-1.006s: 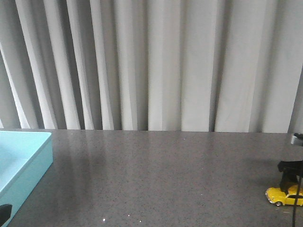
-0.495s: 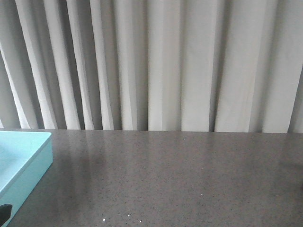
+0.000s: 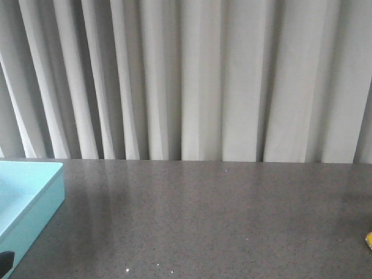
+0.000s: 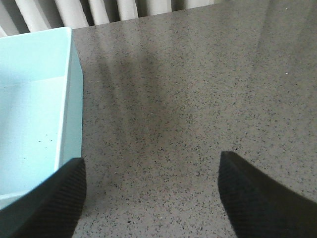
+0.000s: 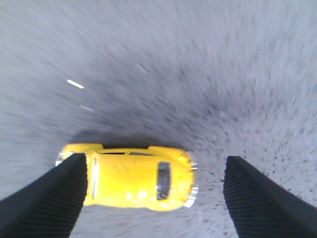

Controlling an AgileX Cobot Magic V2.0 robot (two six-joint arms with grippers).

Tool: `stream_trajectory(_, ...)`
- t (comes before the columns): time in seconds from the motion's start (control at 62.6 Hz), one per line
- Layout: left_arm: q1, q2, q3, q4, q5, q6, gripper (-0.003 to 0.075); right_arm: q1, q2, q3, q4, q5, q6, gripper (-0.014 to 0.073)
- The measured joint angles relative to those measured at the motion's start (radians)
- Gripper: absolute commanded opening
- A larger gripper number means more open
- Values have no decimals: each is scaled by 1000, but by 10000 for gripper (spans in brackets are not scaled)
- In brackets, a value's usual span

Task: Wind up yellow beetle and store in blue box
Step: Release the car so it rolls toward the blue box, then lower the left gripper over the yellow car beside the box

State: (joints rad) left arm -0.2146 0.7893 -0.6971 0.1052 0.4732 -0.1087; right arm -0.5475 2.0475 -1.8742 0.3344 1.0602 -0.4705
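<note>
The yellow beetle (image 5: 138,179) stands on the grey table between my right gripper's (image 5: 153,198) open fingers. One end of it is at one black finger (image 5: 49,203). The other finger (image 5: 267,198) stands well apart from it. This view is smeared by motion. In the front view only a yellow sliver of the beetle (image 3: 369,239) shows at the right edge. The blue box (image 3: 29,200) sits at the table's left, and it also shows in the left wrist view (image 4: 34,114), empty inside. My left gripper (image 4: 151,198) is open and empty over bare table beside the box's wall.
The grey speckled table (image 3: 197,221) runs across the whole front view, with a grey curtain (image 3: 186,81) behind it. A dark tip of my left gripper (image 3: 4,260) shows at the lower left corner.
A second ago the beetle and my right gripper stood at the right of the front view. Half a second ago both were out of it. Now a yellow sliver shows at the right edge.
</note>
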Motion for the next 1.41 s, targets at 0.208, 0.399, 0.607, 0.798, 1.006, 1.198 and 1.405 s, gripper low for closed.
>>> stream_trajectory(0.208, 0, 0, 0, 0, 1, 0, 537, 55, -185, -1, 75, 53, -25, 547)
stream_trajectory(0.399, 0, 0, 0, 0, 1, 0, 537, 255, -324, -1, -35, 105, 43, 547)
stream_trajectory(0.607, 0, 0, 0, 0, 2, 0, 537, 497, -525, 181, -202, 40, 201, 547)
stream_trajectory(0.798, 0, 0, 0, 0, 2, 0, 537, 621, -750, 533, -242, -131, 274, 547)
stream_trajectory(1.006, 0, 0, 0, 0, 2, 0, 537, 624, -934, 845, -266, -237, 320, 547)
stream_trajectory(1.198, 0, 0, 0, 0, 2, 0, 537, 624, -1041, 992, -278, -256, 329, 547)
stream_trajectory(1.405, 0, 0, 0, 0, 2, 0, 537, 624, -1096, 1032, -278, -261, 333, 547)
